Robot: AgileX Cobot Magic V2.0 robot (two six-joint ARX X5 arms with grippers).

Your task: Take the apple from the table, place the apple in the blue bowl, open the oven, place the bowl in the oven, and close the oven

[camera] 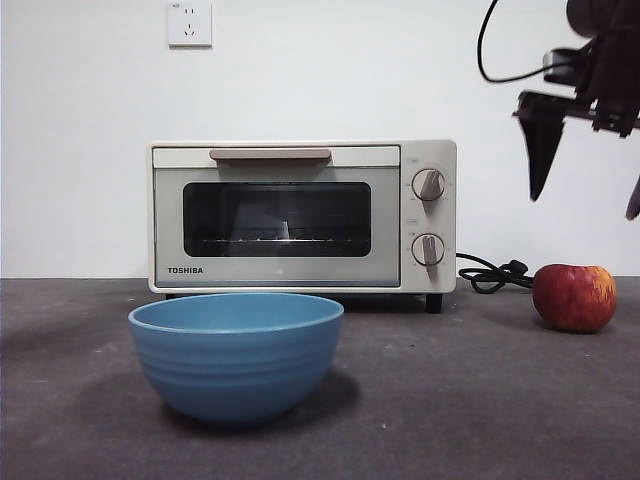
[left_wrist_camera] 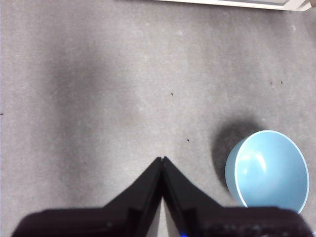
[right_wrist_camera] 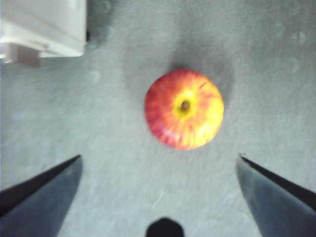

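Apple (right_wrist_camera: 184, 109) is seen resting on the dark grey table (camera: 480, 400), directly below the right gripper (right_wrist_camera: 159, 163), whose two black jaws are spread wide and held well above the fruit (stem hollow facing up, yellow patch around it). In the front view the same gripper (camera: 590, 170) is shown high at the upper right, clear of the apple (camera: 574, 297) beneath it. A corner of the cream-white oven (right_wrist_camera: 42, 27) is caught beyond the apple in the right wrist view; its door is shown closed in the front view, the beige handle (camera: 270, 155) at the top and the black cord (camera: 492, 274) trailing toward the apple. The left gripper (left_wrist_camera: 162, 159) is held over bare table with its jaws pressed together, the blue bowl (left_wrist_camera: 267, 171) standing empty just off to one side of it.
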